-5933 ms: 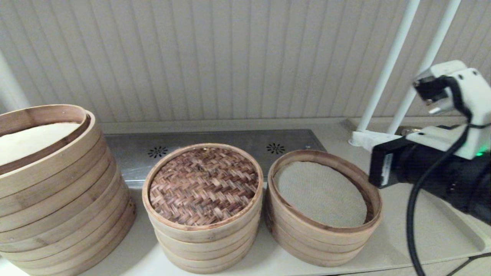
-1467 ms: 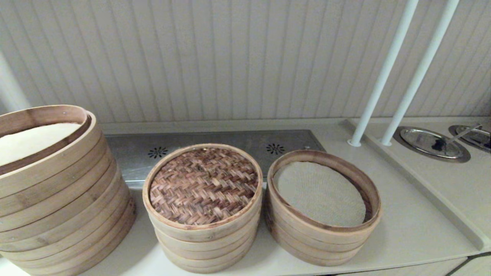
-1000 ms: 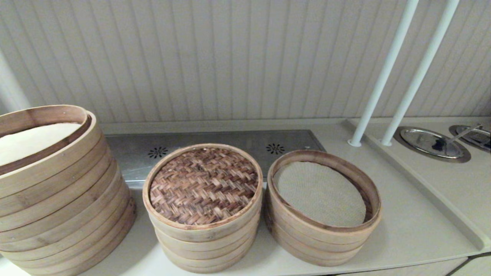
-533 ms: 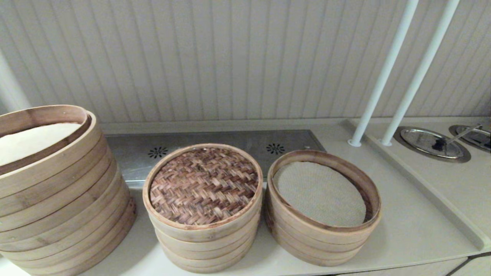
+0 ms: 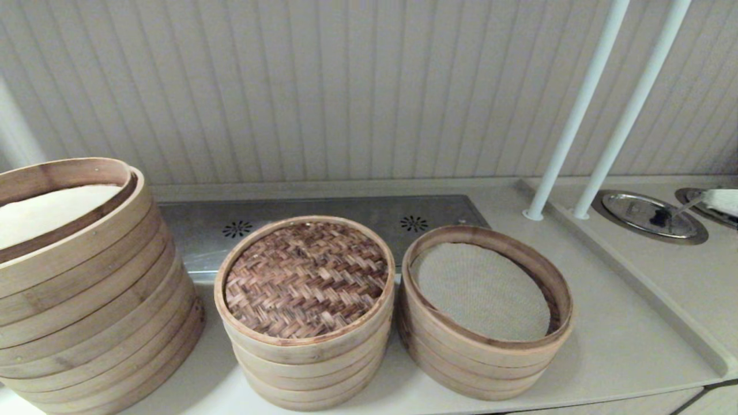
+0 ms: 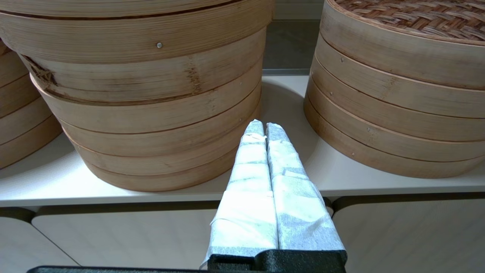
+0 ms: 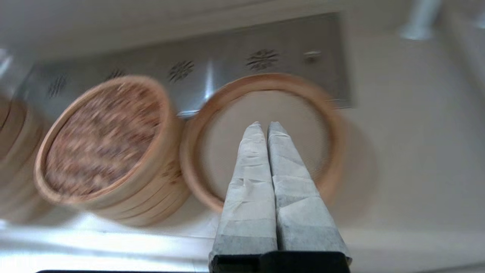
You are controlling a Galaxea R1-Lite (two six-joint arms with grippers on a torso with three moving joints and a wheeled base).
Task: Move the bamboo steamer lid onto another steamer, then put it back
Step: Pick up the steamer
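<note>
**A:** Where are your tools now? Your right tool has its two taped fingers pressed together and holding nothing. It hangs high over the round stack of pale bamboo rings with the grey-beige cloth liner. In the head view only a pale sliver of something shows at the 3 o'clock edge. Your left tool, fingers also together and empty, sits low at the front edge of the pale surface, pointing into the gap between the tall wide bamboo stack and the middle one.

**B:** And the thing you want?

**A:** The round lid with the dark brown herringbone weave in a pale bamboo hoop caps the middle stack, at about 9 o'clock of the lined steamer and just beside it. I would say the right tool has already begun to move.

**B:** So how do you take it well?

**A:** Spread the right tool's fingers first, then come down at the lid's 3 o'clock rim and pinch the hoop, one finger inside, one outside. The weave sits sunken below the hoop, so there is a lip to catch. Lift straight up before crossing, since the two rims nearly touch and a low slide would likely snag.
</note>
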